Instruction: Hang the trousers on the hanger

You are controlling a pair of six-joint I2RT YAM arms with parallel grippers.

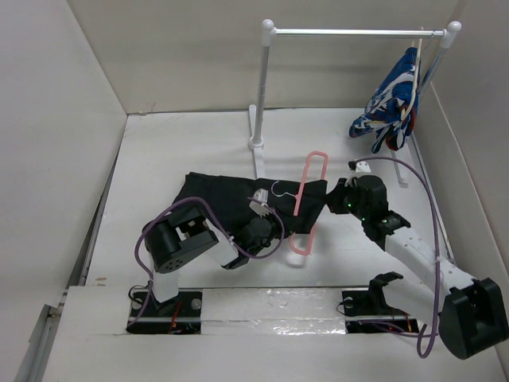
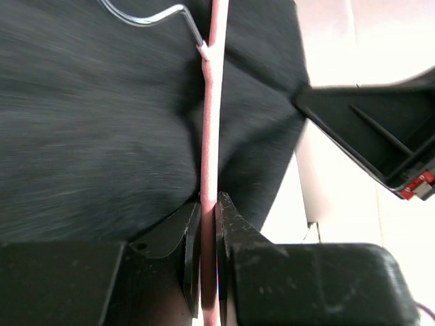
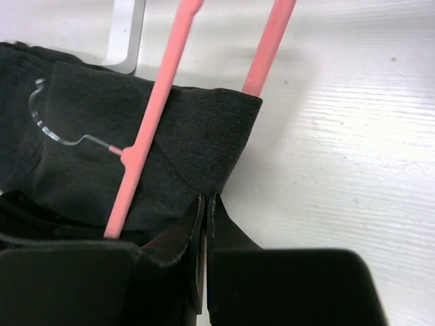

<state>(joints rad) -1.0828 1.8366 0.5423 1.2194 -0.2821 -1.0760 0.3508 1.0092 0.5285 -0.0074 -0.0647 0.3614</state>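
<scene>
Left end effector [image 2: 209, 202] is pressed together on the thin pink bar of the hanger [image 2: 211, 122]. The right end effector [image 3: 206, 202] is closed too, pinching, as far as I can see, the corner of the folded edge of the trousers [image 3: 183, 136]. The trousers are plain black, soft and matte. Their left part lies flat and a little wrinkled on the white bench [image 1: 183, 135], while the right end is held up off it by the right gripper, with the hanger across their right part. In the right wrist view, the pink bar that carries the metal hook [image 3: 51, 129] lies on top of the cloth, while the other bar goes under the folded edge and comes out beyond it. So I judge the cloth is already wrapped around one bar. What remains, in my opinion, is to pull the fabric further through so that it hangs evenly, and then to lift the hanger. At the far right a blue, white and red garment [image 1: 394, 99] hangs on a white rail [image 1: 358, 33], well apart from my work.
</scene>
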